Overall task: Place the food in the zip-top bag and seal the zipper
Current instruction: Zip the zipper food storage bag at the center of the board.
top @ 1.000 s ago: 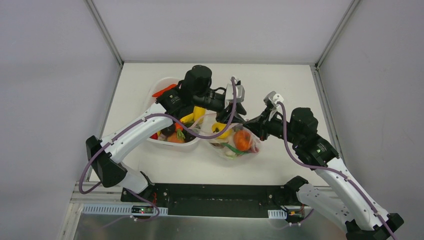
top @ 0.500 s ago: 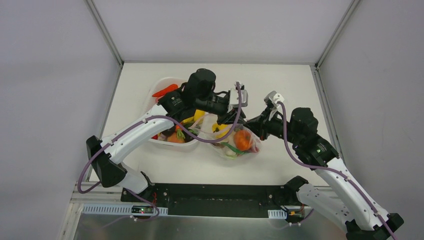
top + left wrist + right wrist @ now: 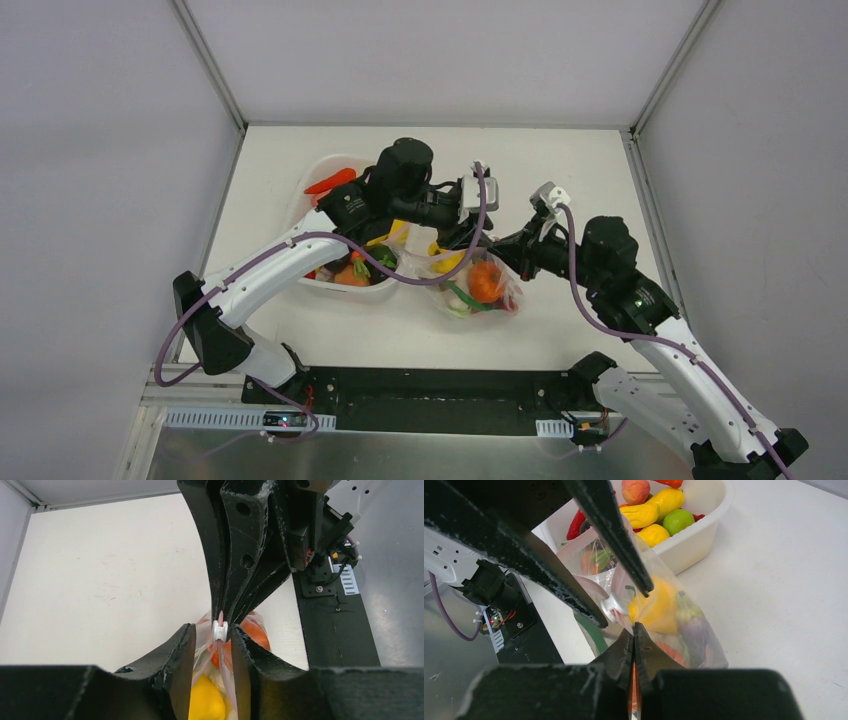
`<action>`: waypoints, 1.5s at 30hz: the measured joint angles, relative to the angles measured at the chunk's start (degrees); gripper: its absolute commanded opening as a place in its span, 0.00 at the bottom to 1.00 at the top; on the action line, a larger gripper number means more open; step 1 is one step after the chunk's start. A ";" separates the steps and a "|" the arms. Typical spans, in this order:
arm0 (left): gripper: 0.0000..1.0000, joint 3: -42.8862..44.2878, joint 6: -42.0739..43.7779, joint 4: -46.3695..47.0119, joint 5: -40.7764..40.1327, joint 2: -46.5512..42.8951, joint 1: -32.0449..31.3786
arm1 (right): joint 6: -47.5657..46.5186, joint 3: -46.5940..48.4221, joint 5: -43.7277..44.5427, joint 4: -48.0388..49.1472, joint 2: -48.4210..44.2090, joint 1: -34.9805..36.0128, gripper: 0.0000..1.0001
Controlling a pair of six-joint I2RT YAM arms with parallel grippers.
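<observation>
Beside the white plastic tub (image 3: 704,540), the right end effector (image 3: 634,630) pinches the pink zipper strip (image 3: 220,615) of the limp, probably slippery clear bag (image 3: 704,645), the left end effector (image 3: 212,630) straddling it, parted.

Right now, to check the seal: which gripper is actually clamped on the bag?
The right gripper: it is pinched shut on the pink edge of the bag. The left gripper stands open, straddling that edge.

On table (image 3: 560,180), tub (image 3: 345,289) at left, bag (image 3: 508,297) just right of it; food (image 3: 486,281) in both; zipper (image 3: 219,629) along bag's top, between fingers of left gripper (image 3: 212,645); right gripper (image 3: 634,635) clamped on bag's right end
</observation>
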 measured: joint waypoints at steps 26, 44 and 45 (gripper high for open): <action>0.00 -2.14 4.55 -5.03 -3.28 -3.26 -0.44 | 0.74 -1.53 -0.07 1.60 -1.68 0.13 0.00; 0.00 -1.51 3.21 -7.15 -2.40 -3.08 -0.37 | -1.31 0.52 -4.81 2.01 1.79 0.00 0.36; 0.00 -1.44 3.21 -7.30 -2.05 -3.08 -0.37 | -1.49 0.76 -5.16 1.95 2.19 0.00 0.31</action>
